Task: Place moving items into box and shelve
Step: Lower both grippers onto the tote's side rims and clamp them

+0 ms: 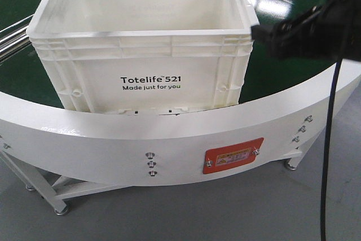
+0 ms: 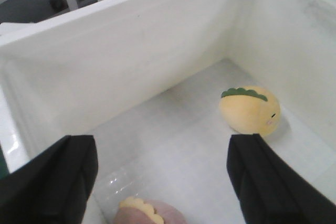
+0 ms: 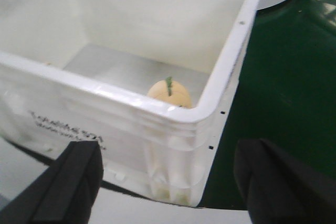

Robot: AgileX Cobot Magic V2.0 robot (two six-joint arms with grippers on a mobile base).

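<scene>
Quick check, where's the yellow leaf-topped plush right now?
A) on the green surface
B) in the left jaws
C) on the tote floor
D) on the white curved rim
C: the left wrist view shows the yellow plush lying on the floor of the white tote, nothing gripping it.

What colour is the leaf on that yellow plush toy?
The leaf is dark green, clearest in the left wrist view.

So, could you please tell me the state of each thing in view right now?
box: upright, top open.
yellow plush: inside box, lying on its side.
pink plush: inside box, only partly in view.
left gripper: open, empty, over box.
right gripper: open, empty, outside box.
</scene>
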